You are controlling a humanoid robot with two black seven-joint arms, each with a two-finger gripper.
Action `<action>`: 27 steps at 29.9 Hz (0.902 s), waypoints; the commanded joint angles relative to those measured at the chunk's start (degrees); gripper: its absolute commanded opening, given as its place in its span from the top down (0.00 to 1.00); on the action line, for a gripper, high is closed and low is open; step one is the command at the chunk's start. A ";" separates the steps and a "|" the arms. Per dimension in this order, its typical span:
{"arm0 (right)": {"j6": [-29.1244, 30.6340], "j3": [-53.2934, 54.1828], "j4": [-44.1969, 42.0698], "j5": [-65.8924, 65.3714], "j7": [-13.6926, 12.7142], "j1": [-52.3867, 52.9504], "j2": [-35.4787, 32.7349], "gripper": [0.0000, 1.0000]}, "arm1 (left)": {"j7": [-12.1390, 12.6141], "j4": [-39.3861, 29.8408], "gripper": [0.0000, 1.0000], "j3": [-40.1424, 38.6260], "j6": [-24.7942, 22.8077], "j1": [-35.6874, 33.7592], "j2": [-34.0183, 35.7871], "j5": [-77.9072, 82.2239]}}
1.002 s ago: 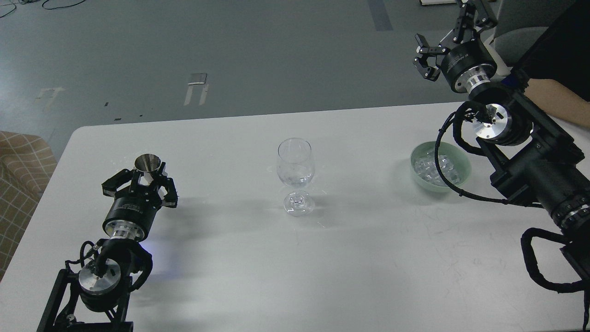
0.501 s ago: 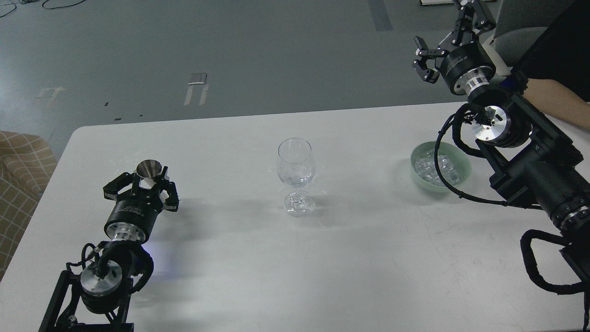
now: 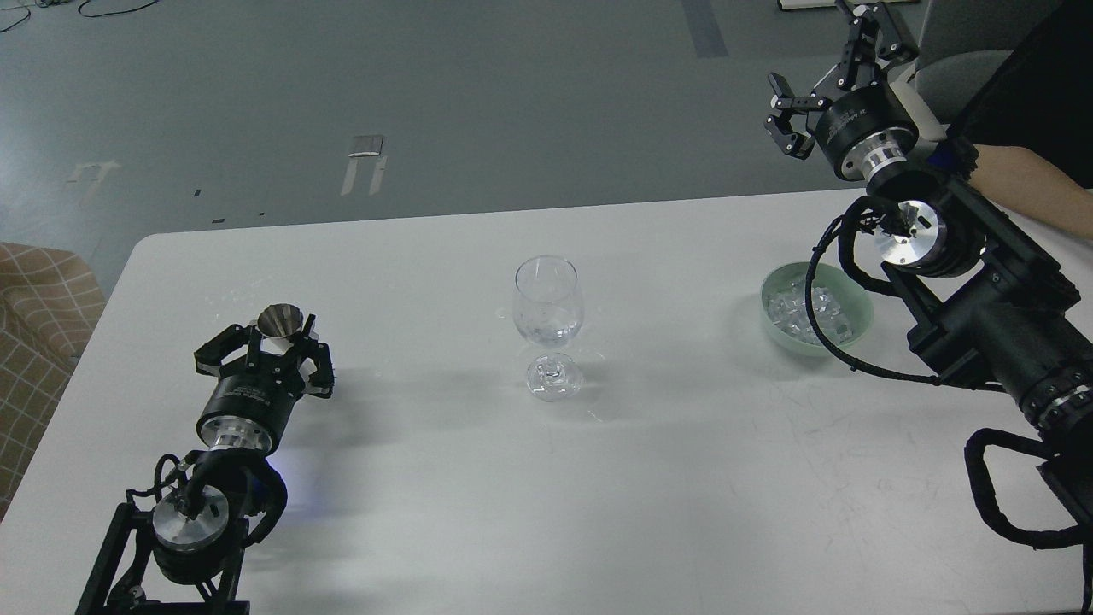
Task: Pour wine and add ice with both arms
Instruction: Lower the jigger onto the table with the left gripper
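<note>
A clear stemmed glass (image 3: 547, 299) stands upright at the table's middle; something clear glints low in its bowl. The ice (image 3: 798, 307), a heap of small clear cubes, lies in a pale green bowl (image 3: 861, 318) at the right. My left gripper (image 3: 275, 343) is low over the table's left part and shut on a small shiny metal cup (image 3: 280, 321), held mouth up. My right gripper (image 3: 821, 68) is open and empty, raised beyond the table's far right edge, well above and behind the bowl.
The white table (image 3: 512, 495) ends just behind the glass, with grey floor beyond. A person's bare forearm (image 3: 1025, 184) rests at the far right corner. A checked seat (image 3: 38, 299) stands off the left edge.
My left gripper has come down slightly with the metal cup in it. My right gripper has dropped very slightly, still open.
</note>
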 commanded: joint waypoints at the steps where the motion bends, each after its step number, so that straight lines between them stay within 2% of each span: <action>1: 0.00 0.00 0.00 -0.01 0.02 0.00 -0.05 0.00 | 0.00 0.11 0.56 0.09 0.00 0.02 0.00 0.00; 27: 0.00 0.09 0.00 -0.10 0.02 -0.35 -0.05 0.00 | 0.00 0.90 0.49 0.18 -0.08 0.02 0.00 0.09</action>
